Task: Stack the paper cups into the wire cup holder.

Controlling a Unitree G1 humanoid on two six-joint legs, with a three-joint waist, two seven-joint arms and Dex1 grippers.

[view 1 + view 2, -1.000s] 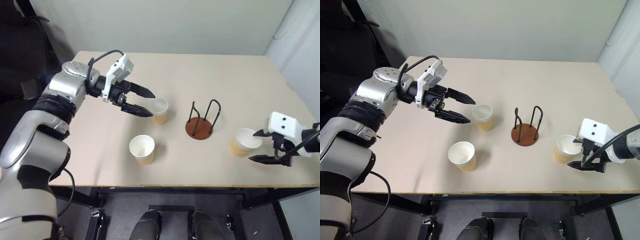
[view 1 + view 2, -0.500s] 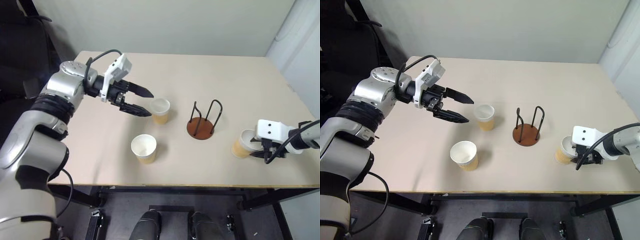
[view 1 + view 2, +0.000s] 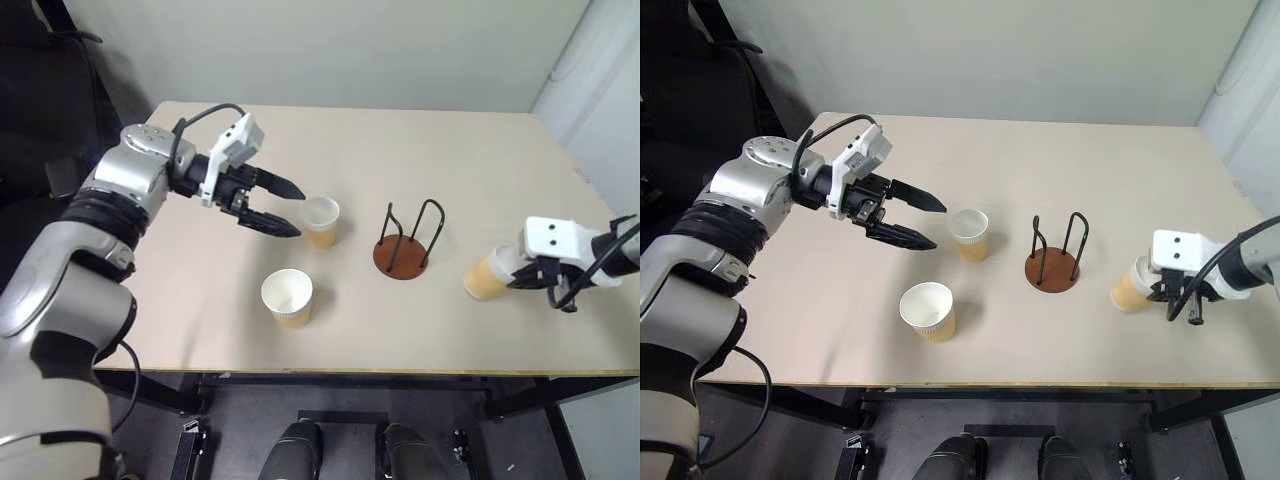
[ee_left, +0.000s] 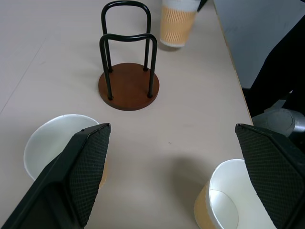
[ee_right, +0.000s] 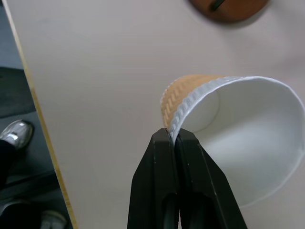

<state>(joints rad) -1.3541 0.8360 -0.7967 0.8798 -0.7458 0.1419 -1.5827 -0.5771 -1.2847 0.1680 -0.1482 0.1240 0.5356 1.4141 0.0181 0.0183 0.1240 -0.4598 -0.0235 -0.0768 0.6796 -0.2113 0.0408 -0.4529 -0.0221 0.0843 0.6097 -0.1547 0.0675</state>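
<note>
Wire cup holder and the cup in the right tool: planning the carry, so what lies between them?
Bare table lies between the wire cup holder and the held cup, as the left eye view shows.

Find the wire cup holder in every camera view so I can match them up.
Left eye: wire cup holder, right of centre on the table.
Right eye: right of centre.
Left wrist: upper middle, beyond the open fingers.
Right wrist: base at the top edge.
Shared landmark: the tilted paper cup in the right gripper.

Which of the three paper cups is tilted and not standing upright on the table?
The cup to the right of the wire cup holder: the tilted cup leans, its rim pinched by the right claw. The other two cups stand upright.
</note>
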